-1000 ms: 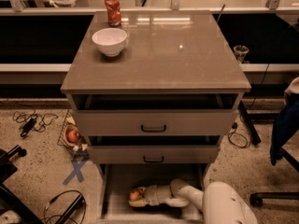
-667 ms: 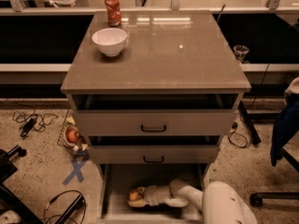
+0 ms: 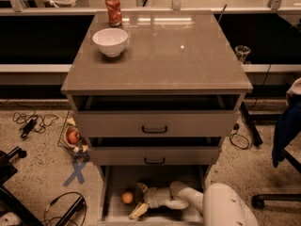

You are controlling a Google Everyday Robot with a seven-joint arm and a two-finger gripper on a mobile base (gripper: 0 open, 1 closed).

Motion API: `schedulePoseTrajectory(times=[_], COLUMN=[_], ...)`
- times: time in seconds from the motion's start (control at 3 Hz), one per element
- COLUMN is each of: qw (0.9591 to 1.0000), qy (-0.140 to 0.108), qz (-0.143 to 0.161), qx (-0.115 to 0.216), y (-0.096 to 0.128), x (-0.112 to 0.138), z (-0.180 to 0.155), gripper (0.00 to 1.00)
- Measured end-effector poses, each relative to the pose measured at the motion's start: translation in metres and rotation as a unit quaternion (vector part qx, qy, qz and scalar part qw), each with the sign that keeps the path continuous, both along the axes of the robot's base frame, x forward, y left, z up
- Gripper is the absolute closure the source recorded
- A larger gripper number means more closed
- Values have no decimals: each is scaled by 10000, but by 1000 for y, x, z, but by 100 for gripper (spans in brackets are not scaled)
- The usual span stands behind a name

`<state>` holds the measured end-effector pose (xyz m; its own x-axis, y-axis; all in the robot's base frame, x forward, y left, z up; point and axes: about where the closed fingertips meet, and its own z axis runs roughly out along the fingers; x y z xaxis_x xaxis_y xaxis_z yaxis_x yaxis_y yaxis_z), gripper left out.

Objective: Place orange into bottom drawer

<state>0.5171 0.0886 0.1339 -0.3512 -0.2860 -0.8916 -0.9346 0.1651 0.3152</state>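
Grey-brown bottom drawer (image 3: 160, 175) pulled open, orange (image 3: 127, 197) resting on its floor, left side. Gripper (image 3: 139, 200) just right of it, fingers spread, nothing pinched afaict. Orange probably light, firm, smooth skin, rolls easy on flat floor. If regrabbing, pinch across widest middle. Round ball, so no long axis; stem end not visible.

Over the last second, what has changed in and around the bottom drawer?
The hand has let go of the orange. The fruit now lies on the floor of the bottom drawer, just left of the open fingers, where before it sat between them. The white bowl and the red can on the cabinet top are as they were.
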Motion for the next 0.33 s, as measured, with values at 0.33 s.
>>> schedulePoseTrajectory(times=[0.33], qw=[10000], qy=[0], qz=[1], qx=[0], y=[0], x=[0], z=[0], gripper=[0])
